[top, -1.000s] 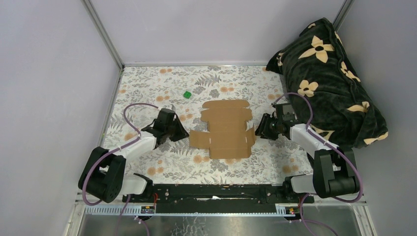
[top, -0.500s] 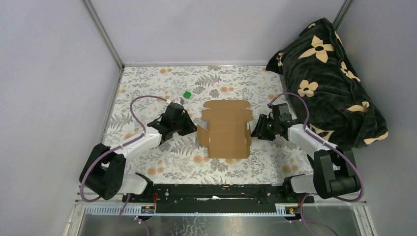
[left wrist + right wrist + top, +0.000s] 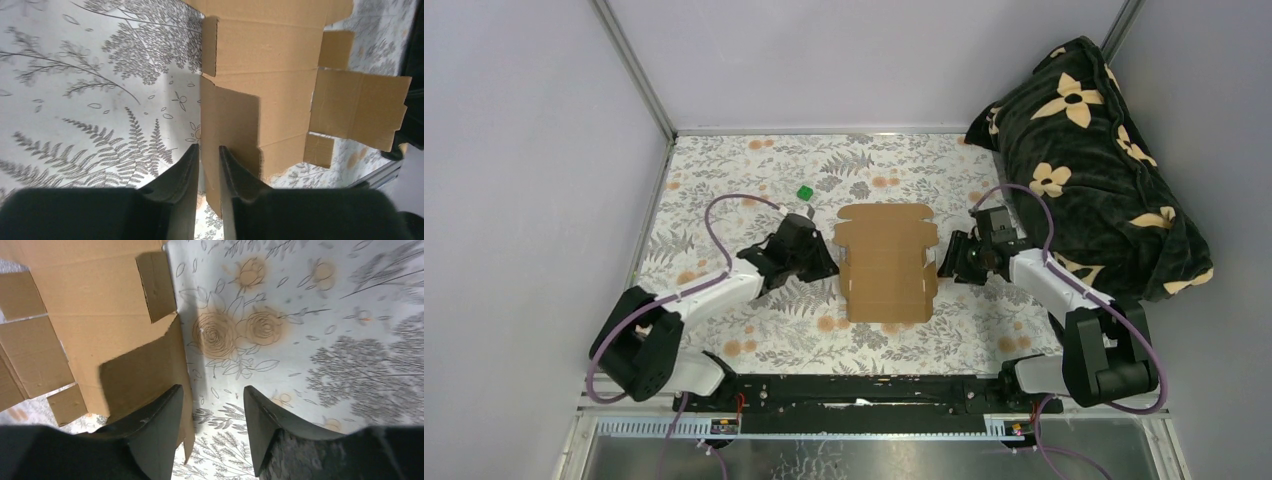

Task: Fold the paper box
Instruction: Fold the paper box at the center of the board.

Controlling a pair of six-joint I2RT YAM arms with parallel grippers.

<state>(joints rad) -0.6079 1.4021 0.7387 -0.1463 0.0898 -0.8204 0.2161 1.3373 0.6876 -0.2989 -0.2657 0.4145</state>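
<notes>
From above, the paper box [image 3: 884,265] lies mid-table on the floral cloth [image 3: 754,320], with my left pincer [image 3: 824,262] at its left edge and my right pincer [image 3: 944,265] at its right edge.

On my left wrist, my fingers [image 3: 185,175] stand narrow with a raised flap's edge in the gap; I cannot tell whether they pinch it.

On my right wrist, my fingers [image 3: 155,425] stand half apart over the cloth, the inner one beside a raised flap, gripping nothing.
</notes>
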